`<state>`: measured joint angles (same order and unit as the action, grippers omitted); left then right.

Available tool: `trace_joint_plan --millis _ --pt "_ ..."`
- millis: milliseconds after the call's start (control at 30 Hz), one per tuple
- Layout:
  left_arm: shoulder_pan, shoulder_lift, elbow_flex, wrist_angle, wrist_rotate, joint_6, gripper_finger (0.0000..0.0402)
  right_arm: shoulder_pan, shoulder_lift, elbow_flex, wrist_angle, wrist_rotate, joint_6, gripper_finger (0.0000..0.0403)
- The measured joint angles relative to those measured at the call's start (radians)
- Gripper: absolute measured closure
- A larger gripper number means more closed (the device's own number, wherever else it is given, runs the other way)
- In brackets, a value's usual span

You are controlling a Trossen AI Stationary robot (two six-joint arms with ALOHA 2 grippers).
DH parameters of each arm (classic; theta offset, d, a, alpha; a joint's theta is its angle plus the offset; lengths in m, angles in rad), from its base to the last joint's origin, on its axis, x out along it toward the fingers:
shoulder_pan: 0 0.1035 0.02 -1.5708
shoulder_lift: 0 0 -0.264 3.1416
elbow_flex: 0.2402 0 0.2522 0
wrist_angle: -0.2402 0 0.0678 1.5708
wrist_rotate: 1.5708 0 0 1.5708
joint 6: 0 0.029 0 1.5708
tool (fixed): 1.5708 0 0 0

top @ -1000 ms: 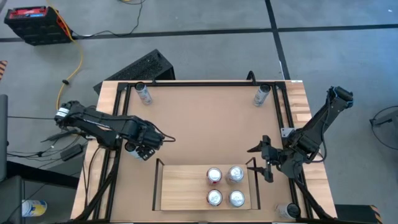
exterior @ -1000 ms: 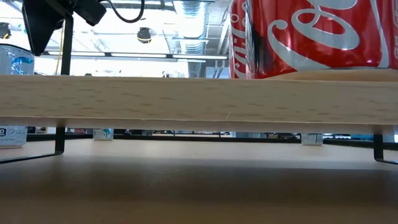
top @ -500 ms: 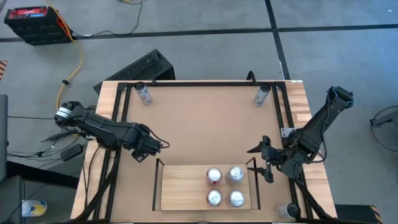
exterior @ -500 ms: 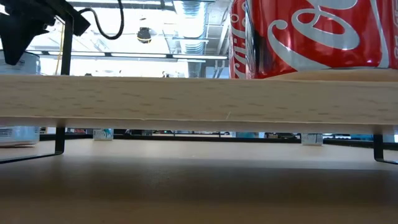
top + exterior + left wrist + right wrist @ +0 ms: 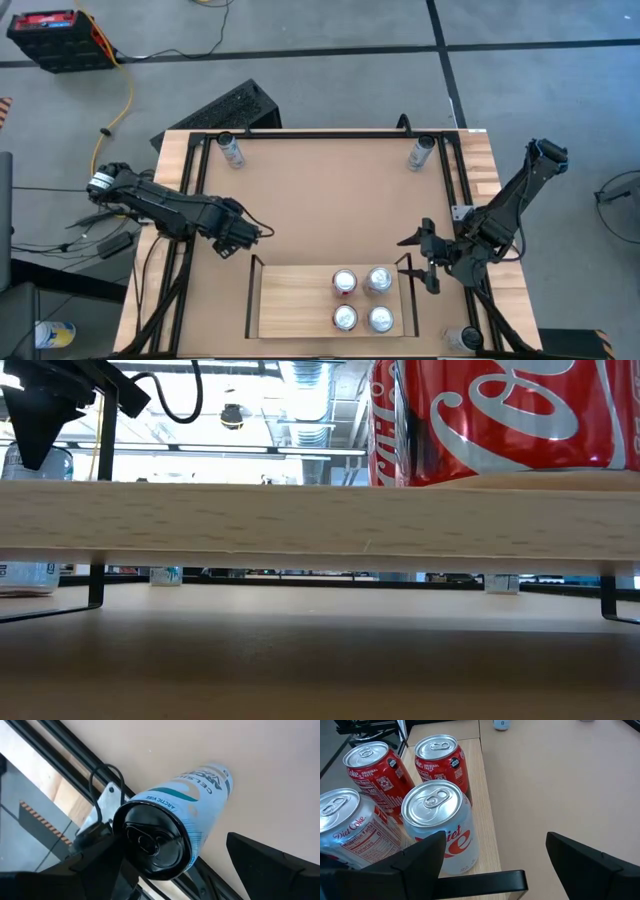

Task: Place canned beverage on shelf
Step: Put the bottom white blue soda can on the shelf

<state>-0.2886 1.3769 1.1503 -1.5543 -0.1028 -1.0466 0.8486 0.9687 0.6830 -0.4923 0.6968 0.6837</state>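
L gripper (image 5: 240, 240) over the brown tabletop (image 5: 330, 190), near the shelf's left end rail. Jaws spread wide; wrist view shows a pale Celsius can (image 5: 175, 830) with black lid standing upright between the fingers (image 5: 270, 865). Cannot tell if pads actually touch it, so not calling it grasped. In low view same can (image 5: 35, 465) shows at far left, top above shelf-board level, base below.

R gripper (image 5: 425, 255) waits just beside the shelf's right end rail, jaws released, empty.

Shelf (image 5: 295, 300), pale wood, at near table edge. 4 cans upright on its right half: 2 red Coke (image 5: 437, 762), 2 silver Diet Coke (image 5: 442, 827), in a 2x2 block. Left half bare.

Other cans upright at the tabletop's far corners: one far-left (image 5: 231, 152), one far-right (image 5: 420, 154).
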Motion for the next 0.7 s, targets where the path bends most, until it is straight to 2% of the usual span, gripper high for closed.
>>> trace_joint_plan --millis 200,400,567,700 --pt "0.0 0.001 0.014 0.023 -0.038 0.051 0.0071 0.0 0.0 0.0 0.0 0.002 -0.004 0.0033" --pt "0.0 0.002 0.12 0.051 -0.094 0.084 0.0072 0.0 0.0 0.0 0.0 0.005 -0.012 0.0033" --pt "0.001 0.002 0.193 0.032 -0.143 0.076 0.0072 0.0 0.0 0.0 0.0 0.005 -0.012 0.0033" --pt "0.001 0.002 0.202 0.03 -0.159 0.033 0.0072 0.0 0.0 0.0 0.0 0.005 -0.012 0.0033"
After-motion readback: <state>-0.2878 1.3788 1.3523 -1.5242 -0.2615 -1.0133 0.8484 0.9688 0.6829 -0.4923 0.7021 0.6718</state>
